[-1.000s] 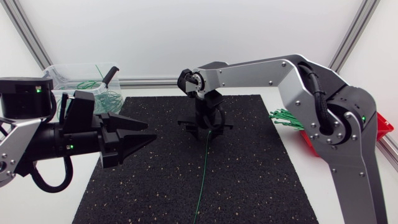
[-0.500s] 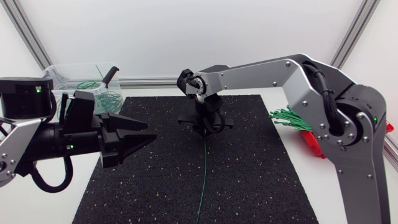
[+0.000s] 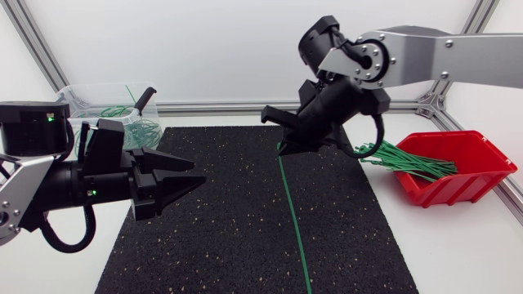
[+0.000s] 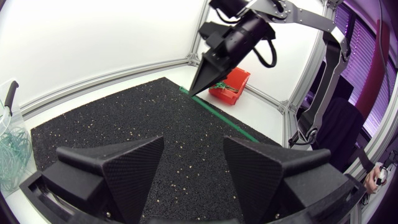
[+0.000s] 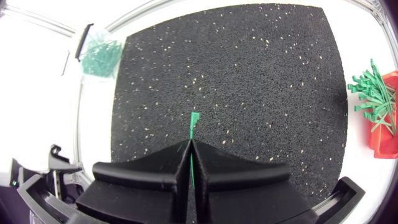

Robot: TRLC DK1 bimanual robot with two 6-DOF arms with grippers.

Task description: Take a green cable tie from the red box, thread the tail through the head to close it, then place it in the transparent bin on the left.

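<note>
- Green cable tie [image 3: 292, 212] clamped near its head in right claw [image 3: 283, 145], above the mat's [image 3: 204, 245] far middle.
- Long axis runs far-to-near; tail points toward near edge.
- Left claw [image 3: 193, 176] gapes, well left of the tail.

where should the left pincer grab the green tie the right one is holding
I'd take the long free stretch of the green cable tie, below the right pincer, which is shut on its far end. Come from the left, side-on: the left pincer is open and faces that way, and the strap runs straight across its path.
</note>
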